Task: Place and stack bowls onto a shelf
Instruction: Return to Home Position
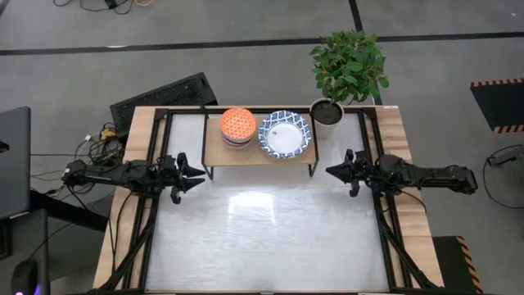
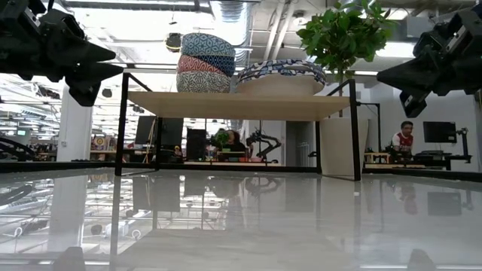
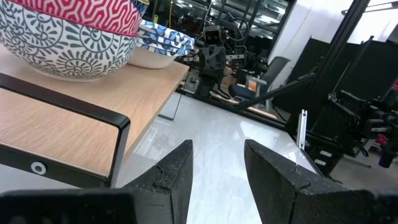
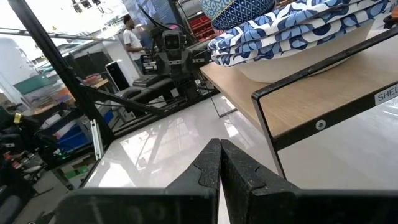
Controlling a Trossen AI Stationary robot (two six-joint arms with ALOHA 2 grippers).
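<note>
Over the table [image 1: 270,238] left jaws gape slightly, right jaws touch, seemingly empty.

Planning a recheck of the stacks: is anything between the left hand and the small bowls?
Nothing visible. The left hand, open, hangs off the left end of the shelf; the small bowls stand unobstructed on it.

The light-wood shelf [image 1: 214,153] on thin black legs stands at the table's 12 o'clock. On it the small patterned bowls [image 1: 237,126] sit upright, nested in one stack, orange-red on top. Just beside, at 3 o'clock, the wide blue-and-white bowls [image 1: 285,134] are stacked likewise.
</note>
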